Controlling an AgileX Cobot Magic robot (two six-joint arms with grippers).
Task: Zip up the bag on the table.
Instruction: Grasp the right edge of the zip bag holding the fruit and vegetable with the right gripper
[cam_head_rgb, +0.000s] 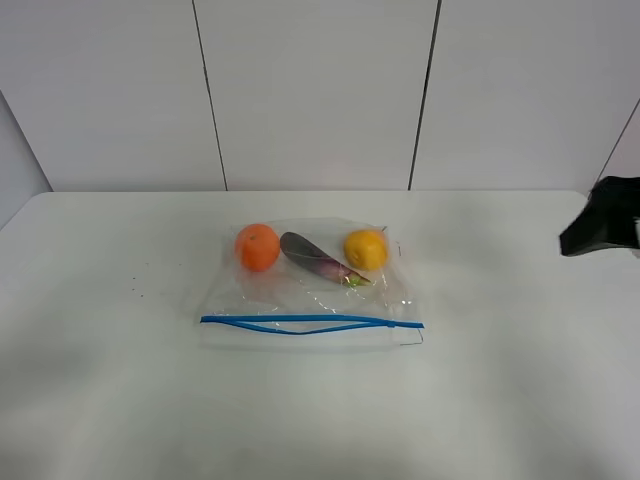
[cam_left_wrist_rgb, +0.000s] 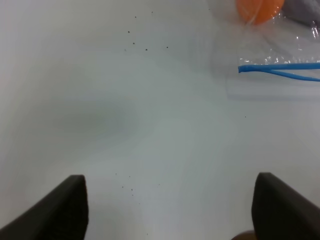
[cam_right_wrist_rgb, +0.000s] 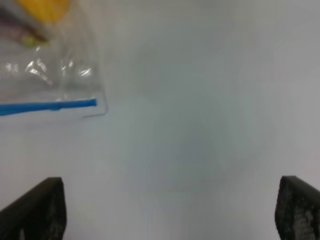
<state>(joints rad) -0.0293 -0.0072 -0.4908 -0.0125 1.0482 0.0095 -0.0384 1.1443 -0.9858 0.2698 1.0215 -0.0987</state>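
The clear bag (cam_head_rgb: 310, 290) lies flat in the middle of the white table (cam_head_rgb: 120, 400). It holds an orange (cam_head_rgb: 258, 246), a purple eggplant (cam_head_rgb: 315, 259) and a yellow fruit (cam_head_rgb: 366, 249). Its blue zipper strip (cam_head_rgb: 310, 323) runs along the near edge, and the two tracks stand slightly apart along the left and middle part. The left gripper (cam_left_wrist_rgb: 170, 212) is open and empty above bare table, short of the zipper's left end (cam_left_wrist_rgb: 280, 69). The right gripper (cam_right_wrist_rgb: 170, 212) is open and empty above bare table, short of the zipper's right end (cam_right_wrist_rgb: 50, 106). A black part of the right arm (cam_head_rgb: 603, 216) shows at the right edge.
Small dark specks (cam_left_wrist_rgb: 145, 47) dot the table left of the bag. A grey panelled wall (cam_head_rgb: 320, 90) stands behind the table's far edge.
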